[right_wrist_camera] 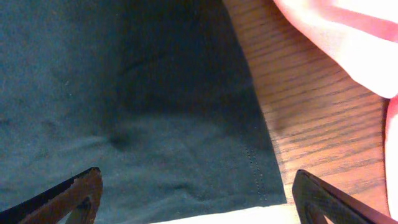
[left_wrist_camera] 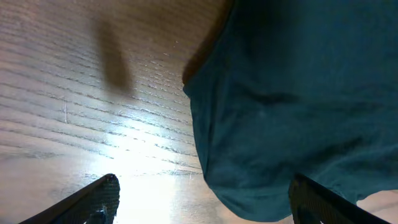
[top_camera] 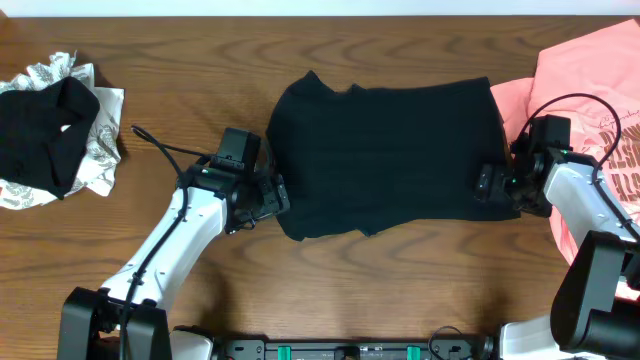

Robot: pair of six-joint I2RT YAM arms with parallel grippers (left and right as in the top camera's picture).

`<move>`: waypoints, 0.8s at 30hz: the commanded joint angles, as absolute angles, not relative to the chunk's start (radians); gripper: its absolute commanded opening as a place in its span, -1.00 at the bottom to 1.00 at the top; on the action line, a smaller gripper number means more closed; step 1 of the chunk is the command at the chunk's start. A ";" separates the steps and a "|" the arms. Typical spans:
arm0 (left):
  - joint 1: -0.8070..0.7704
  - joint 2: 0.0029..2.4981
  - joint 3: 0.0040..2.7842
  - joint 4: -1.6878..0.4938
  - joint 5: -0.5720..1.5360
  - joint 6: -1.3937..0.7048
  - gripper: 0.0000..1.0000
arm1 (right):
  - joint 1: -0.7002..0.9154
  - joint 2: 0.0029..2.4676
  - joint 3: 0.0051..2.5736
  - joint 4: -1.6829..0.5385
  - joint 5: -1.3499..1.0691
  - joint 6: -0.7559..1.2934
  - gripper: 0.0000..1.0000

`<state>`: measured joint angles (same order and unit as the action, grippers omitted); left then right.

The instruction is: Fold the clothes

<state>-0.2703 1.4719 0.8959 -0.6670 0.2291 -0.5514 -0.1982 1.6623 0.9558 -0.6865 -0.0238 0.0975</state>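
Observation:
A dark garment (top_camera: pixel 385 155) lies folded in the table's middle. My left gripper (top_camera: pixel 275 197) is open at its left lower corner. In the left wrist view the cloth's rounded corner (left_wrist_camera: pixel 292 124) lies between the spread fingers (left_wrist_camera: pixel 202 202), which hold nothing. My right gripper (top_camera: pixel 487 185) is open over the garment's right lower edge. In the right wrist view the dark cloth with its stitched hem (right_wrist_camera: pixel 174 124) lies between the open fingers (right_wrist_camera: pixel 196 199), and bare wood shows to the right of it.
A pink garment (top_camera: pixel 590 90) lies at the right edge, and it also shows in the right wrist view (right_wrist_camera: pixel 348 37). A black and white patterned pile of clothes (top_camera: pixel 50 130) sits at the far left. The wooden table (top_camera: pixel 400 290) runs along the front.

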 commanded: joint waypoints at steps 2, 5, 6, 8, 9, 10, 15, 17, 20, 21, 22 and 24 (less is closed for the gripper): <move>-0.274 1.480 0.892 -0.664 0.215 -0.558 0.75 | -0.205 1.666 0.950 -0.666 -0.052 -0.028 0.82; -0.274 1.480 0.892 -0.664 0.208 -0.554 0.75 | -0.205 1.666 0.960 -0.584 -0.156 -0.164 0.49; -0.274 1.480 0.892 -0.664 0.196 -0.555 0.75 | -0.205 1.666 0.970 -0.569 -0.174 -0.181 0.18; -0.274 1.480 0.892 -0.664 0.166 -0.554 0.75 | -0.207 1.666 1.019 -0.558 -0.192 -0.181 -0.69; -0.274 1.480 0.892 -0.665 0.163 -0.551 0.75 | -0.208 1.667 1.049 -0.560 -0.203 -0.181 -0.93; -0.274 1.480 0.892 -0.664 0.163 -0.551 0.76 | -0.208 1.668 1.075 -0.561 -0.215 -0.181 -0.98; -0.274 1.480 0.892 -0.664 0.163 -0.551 0.94 | -0.208 1.690 1.217 -0.566 -0.229 -0.251 -0.99; -0.274 1.480 0.892 -0.664 0.163 -0.551 0.98 | -0.210 1.711 1.266 -0.565 -0.229 -0.275 -0.99; -0.274 1.480 0.892 -0.664 0.163 -0.551 0.96 | -0.211 1.760 1.319 -0.568 -0.230 -0.295 -0.98; -0.274 1.480 0.892 -0.664 0.163 -0.551 0.96 | -0.211 1.783 1.333 -0.568 -0.230 -0.308 -0.98; -0.274 1.480 0.892 -0.664 0.163 -0.551 0.96 | -0.211 1.814 1.348 -0.568 -0.230 -0.326 -0.99; -0.274 1.480 0.892 -0.664 0.163 -0.551 0.95 | -0.211 1.870 1.371 -0.568 -0.229 -0.355 -0.98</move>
<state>-0.2703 1.4719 0.8959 -0.6643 0.1795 -0.5503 -0.2001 1.7950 1.3479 -0.5621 -0.2146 -0.2855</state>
